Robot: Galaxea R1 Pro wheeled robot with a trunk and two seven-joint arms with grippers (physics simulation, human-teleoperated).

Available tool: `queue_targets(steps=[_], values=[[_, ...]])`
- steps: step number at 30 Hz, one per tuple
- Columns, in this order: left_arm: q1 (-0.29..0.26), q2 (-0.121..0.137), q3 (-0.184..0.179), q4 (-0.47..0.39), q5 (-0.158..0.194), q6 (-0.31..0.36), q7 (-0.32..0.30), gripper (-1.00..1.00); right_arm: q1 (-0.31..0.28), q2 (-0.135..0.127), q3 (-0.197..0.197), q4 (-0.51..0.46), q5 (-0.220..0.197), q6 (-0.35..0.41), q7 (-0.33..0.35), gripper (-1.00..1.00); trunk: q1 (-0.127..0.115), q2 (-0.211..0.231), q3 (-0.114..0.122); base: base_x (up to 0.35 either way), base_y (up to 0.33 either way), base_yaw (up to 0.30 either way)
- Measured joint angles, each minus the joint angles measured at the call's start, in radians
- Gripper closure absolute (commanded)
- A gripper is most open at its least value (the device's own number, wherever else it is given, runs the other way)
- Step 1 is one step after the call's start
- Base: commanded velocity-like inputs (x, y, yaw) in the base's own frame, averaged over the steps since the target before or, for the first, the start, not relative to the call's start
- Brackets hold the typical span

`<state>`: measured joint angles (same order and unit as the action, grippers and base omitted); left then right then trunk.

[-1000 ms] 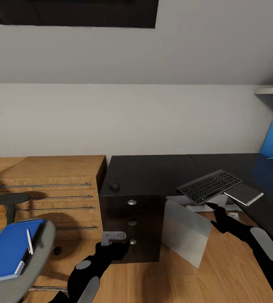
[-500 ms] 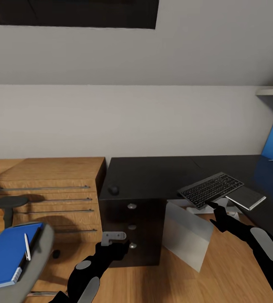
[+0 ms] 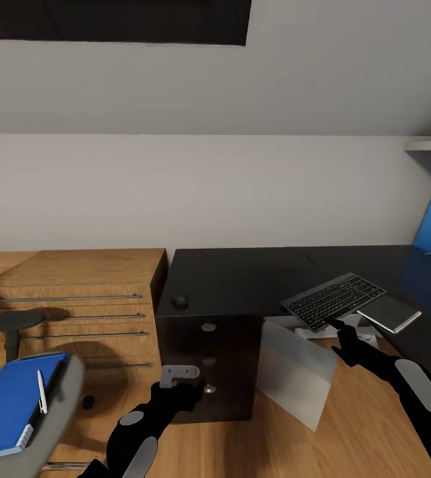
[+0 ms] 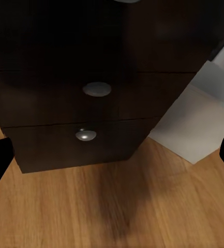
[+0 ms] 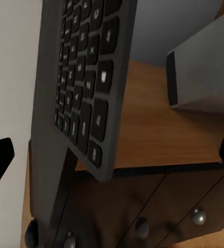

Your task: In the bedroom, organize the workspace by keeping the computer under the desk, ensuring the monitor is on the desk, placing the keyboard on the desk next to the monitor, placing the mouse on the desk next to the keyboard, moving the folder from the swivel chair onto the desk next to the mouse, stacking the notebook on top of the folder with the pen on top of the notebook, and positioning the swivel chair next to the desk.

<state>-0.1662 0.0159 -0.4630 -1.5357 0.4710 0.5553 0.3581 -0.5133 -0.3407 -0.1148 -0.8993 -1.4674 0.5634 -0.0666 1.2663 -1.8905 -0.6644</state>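
Right hand (image 3: 340, 330), fingers spread wide, sits just below the keyboard (image 3: 333, 300), which overhangs the tabletop (image 3: 242, 275) edge. Left hand (image 3: 182, 380), fingers apart, faces the dark cabinet (image 3: 205, 362). Mouse (image 3: 179, 301) rests on the tabletop; folder (image 3: 6, 405) with pen (image 3: 41, 392) lies on the swivel chair (image 3: 56, 411).

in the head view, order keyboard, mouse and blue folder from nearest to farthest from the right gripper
1. keyboard: on the desk edge, just above the right gripper.
2. mouse: on the desk's left end.
3. folder: on the swivel chair, far left.
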Motion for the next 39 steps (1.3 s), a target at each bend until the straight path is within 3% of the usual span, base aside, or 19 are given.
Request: queue_targets(steps=[21, 37, 38, 39], values=[[0.0, 0.0, -0.001, 0.002, 0.0, 0.0, 0.0, -1.0, 0.0, 0.0, 0.0, 0.017, 0.001, -0.001, 0.0, -1.0, 0.0, 0.0, 0.0, 0.128, 0.002, 0.0], [0.0, 0.0, -0.001, 0.002, 0.0, 0.001, -0.001, -1.0, 0.0, 0.002, 0.0, 0.018, 0.0, -0.002, 0.001, -1.0, 0.0, 0.0, 0.0, 0.015, 0.0, 0.0], [0.0, 0.0, -0.001, 0.002, 0.0, 0.001, -0.001, -1.0, 0.0, 0.002, 0.0, 0.018, 0.0, -0.002, 0.001, 1.0, 0.0, 0.0, 0.0, 0.0, 0.0, 0.0], [0.0, 0.0, -0.002, 0.002, 0.0, 0.002, -0.001, -1.0, 0.0, 0.002, 0.0, 0.018, 0.0, -0.002, 0.001, 1.0, 0.0, 0.0, 0.0, 0.0, 0.0, 0.0]])
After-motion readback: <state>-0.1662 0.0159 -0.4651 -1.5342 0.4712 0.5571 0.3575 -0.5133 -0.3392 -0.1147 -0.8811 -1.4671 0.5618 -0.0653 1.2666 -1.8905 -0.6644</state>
